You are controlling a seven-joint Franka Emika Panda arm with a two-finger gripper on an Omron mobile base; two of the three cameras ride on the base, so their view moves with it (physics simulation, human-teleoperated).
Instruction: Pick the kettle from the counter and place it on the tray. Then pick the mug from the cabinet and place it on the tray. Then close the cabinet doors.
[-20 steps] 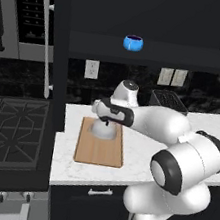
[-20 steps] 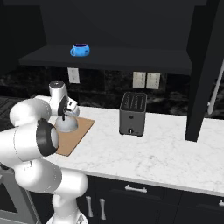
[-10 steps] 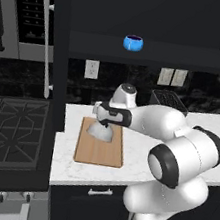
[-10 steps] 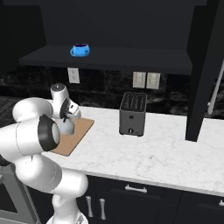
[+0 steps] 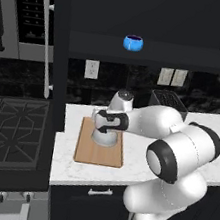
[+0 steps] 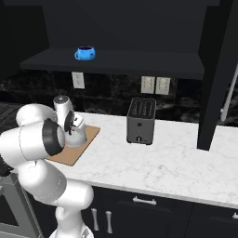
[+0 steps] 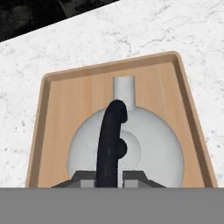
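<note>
The silver-grey kettle [image 5: 104, 137] [image 6: 78, 138] [image 7: 148, 148] sits on the wooden tray [image 5: 99, 157] [image 6: 69, 155] [image 7: 65, 100], near its far half. My gripper [image 5: 105, 123] [image 6: 74, 126] [image 7: 109, 179] hangs right above it, shut on the thin black handle, a finger on each side. The blue mug [image 5: 133, 43] [image 6: 85, 53] stands on the shelf of the open dark cabinet [image 5: 191, 60] [image 6: 139, 61]. One cabinet door [image 5: 55, 47] stands open at the left, another [image 6: 214, 74] at the right. The tray lies on the white marbled counter [image 5: 67, 168] [image 6: 176, 160].
A black toaster [image 5: 168, 101] [image 6: 141, 122] stands on the counter right of the tray. The gas stovetop [image 5: 7, 130] lies to the left, past the open door. Wall outlets [image 5: 91, 69] [image 6: 155, 85] sit on the dark backsplash.
The hand has come down a little with the kettle, which now rests on the tray. The mug and doors have not moved.
</note>
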